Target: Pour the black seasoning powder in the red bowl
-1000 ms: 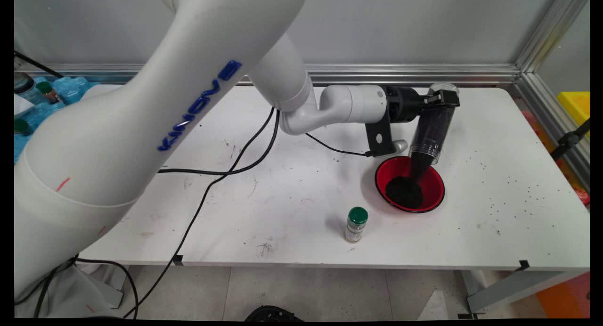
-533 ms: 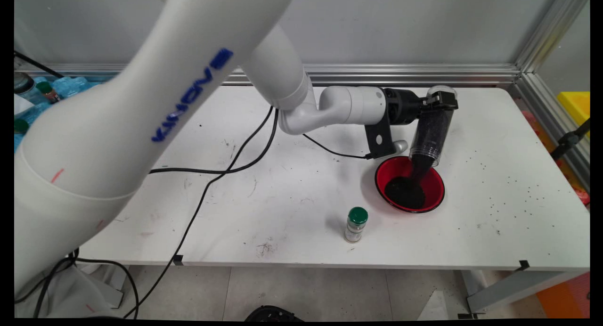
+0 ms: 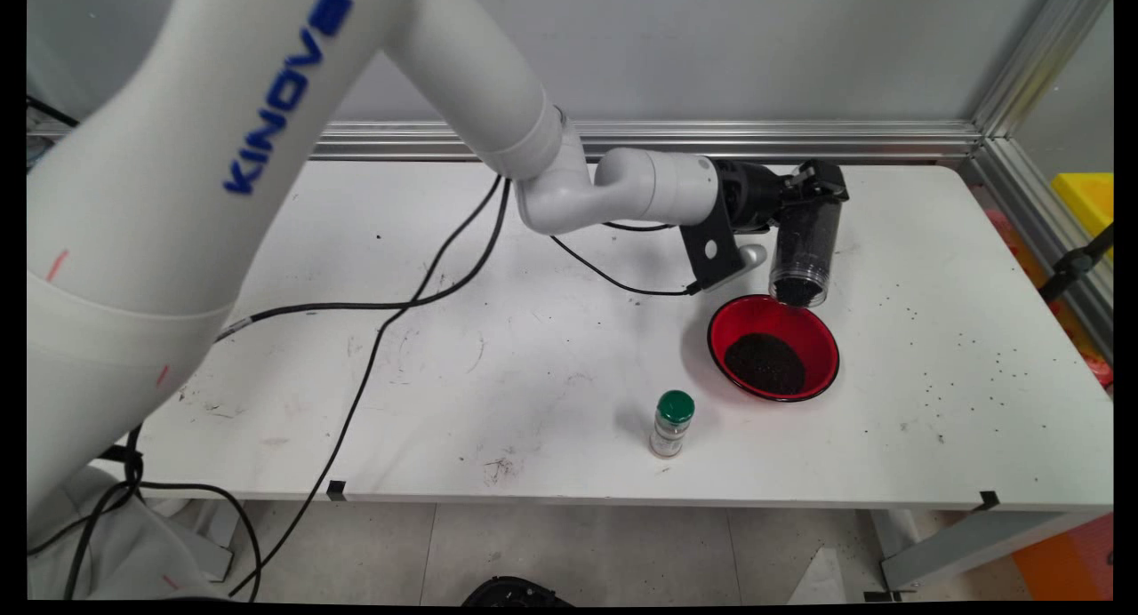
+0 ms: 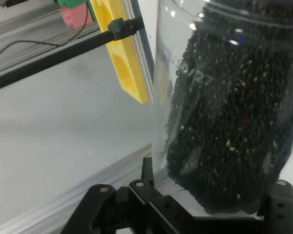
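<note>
A: 1 change since a sec ago: the black 2-finger gripper (image 3: 811, 188) has lifted the clear plastic cylinder jar of dark grains (image 3: 803, 246) off the pour. The stream that ran from its mouth has stopped; the mouth now hangs just above the far rim of the round red bowl (image 3: 822, 335), apart from it.

B: Gripper state?

A: Clamped round the jar near its base end, jar mouth down and only slightly tilted. Hand view shows the jar (image 4: 229, 107) packed w/ grains right against the fingers (image 4: 151, 195).

B: And the grains?

A: 1 dark pile (image 3: 765, 363) sits in the bowl, which has stayed put on the white counter (image 3: 533, 357). Some still sit at the jar's mouth, so it isn't empty.

B: Anything else nearby?

A: 1 small glass spice jar w/ a green cap (image 3: 671, 424) stands upright, near the bowl on its front-left, well apart from the gripper; unmoved. Loose dark specks (image 3: 956, 357) dot the counter right of the bowl. Black cables (image 3: 427, 295) trail across the counter's left half.

B: Anything in the way?

A: Nothing lies betw. jar and bowl.
</note>
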You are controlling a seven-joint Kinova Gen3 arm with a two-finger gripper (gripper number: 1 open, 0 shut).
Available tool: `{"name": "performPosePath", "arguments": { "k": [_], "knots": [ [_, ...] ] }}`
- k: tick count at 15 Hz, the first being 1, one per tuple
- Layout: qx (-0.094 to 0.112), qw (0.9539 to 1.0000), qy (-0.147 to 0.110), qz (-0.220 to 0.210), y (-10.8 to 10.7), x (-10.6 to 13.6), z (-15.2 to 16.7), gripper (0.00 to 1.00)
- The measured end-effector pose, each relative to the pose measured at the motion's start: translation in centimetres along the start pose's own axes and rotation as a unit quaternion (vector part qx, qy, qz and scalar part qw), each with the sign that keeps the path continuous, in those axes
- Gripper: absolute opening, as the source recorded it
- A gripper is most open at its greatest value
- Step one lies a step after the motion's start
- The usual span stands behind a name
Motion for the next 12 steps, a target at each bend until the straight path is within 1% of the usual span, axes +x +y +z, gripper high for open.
{"name": "performPosePath", "arguments": {
  "k": [6,8,12],
  "knots": [
    [-0.016,0.9982,0.015,-0.057,0.0,-1.0,-0.5,0.00],
    [-0.022,0.9961,0.020,-0.083,0.0,-1.3,-0.6,0.00],
    [-0.037,0.9893,0.032,-0.138,-0.1,-2.0,-1.1,0.00]
  ]
}}
